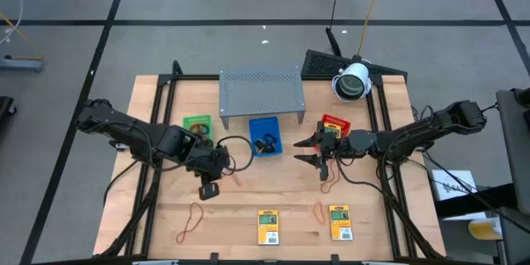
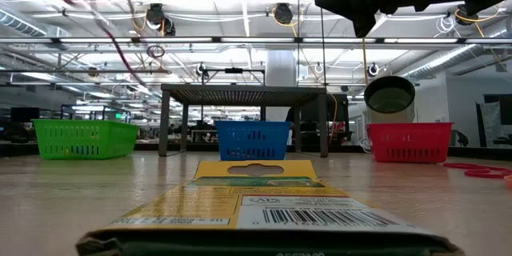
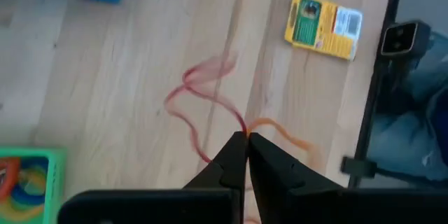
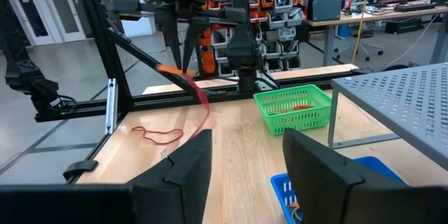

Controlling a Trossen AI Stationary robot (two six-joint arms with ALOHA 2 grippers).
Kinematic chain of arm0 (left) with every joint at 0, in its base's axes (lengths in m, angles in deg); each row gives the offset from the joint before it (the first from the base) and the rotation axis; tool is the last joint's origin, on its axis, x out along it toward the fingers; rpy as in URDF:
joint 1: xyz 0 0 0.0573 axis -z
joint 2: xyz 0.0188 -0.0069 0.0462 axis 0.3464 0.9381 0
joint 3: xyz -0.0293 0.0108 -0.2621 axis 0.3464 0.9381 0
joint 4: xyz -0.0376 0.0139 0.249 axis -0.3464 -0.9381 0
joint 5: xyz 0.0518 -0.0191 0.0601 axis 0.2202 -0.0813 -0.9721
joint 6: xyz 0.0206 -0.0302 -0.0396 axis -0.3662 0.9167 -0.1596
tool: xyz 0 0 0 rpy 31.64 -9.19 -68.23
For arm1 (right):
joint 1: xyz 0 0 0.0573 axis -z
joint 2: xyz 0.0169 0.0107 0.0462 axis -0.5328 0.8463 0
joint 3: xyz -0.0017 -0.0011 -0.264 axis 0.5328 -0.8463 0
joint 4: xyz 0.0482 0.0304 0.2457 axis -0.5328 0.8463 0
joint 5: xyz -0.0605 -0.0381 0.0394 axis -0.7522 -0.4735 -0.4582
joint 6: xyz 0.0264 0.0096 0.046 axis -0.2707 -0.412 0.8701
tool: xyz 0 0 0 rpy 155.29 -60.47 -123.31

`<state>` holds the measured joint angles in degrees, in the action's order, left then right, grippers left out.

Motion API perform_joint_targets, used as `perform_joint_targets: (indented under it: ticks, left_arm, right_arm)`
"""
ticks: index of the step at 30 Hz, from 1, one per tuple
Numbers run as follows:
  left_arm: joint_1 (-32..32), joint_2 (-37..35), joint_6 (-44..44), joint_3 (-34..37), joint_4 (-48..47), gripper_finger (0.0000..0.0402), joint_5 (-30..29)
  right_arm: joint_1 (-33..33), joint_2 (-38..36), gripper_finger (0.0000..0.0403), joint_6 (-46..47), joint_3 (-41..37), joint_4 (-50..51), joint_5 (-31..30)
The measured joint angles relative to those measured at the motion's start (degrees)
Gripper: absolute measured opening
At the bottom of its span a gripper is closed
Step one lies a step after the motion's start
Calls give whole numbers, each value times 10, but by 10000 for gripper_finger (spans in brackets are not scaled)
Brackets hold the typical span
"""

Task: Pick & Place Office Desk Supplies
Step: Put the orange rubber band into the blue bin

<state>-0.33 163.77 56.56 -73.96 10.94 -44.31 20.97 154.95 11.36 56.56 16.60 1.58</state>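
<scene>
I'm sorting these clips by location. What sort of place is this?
Probably a robotics lab or workshop: parts-bin racks and workbenches stand behind the wooden table, under an open industrial ceiling.

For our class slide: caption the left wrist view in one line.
Left gripper shut on rubber bands, lifted above the table.
</scene>
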Motion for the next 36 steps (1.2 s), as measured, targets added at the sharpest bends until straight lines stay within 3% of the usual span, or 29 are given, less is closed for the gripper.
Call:
perform_joint_targets:
  ticks: [8, 25, 36]
  left_arm:
    - [1, 0, -11, 0, 51, 20, 1]
    - [1, 0, -63, 0, 63, 21, -21]
    - [1, 0, -150, 0, 194, 21, -81]
  right_arm:
    - [0, 0, 164, 0, 0, 0, 0]
    - [0, 0, 164, 0, 0, 0, 0]
    - [0, 0, 164, 0, 0, 3, 0]
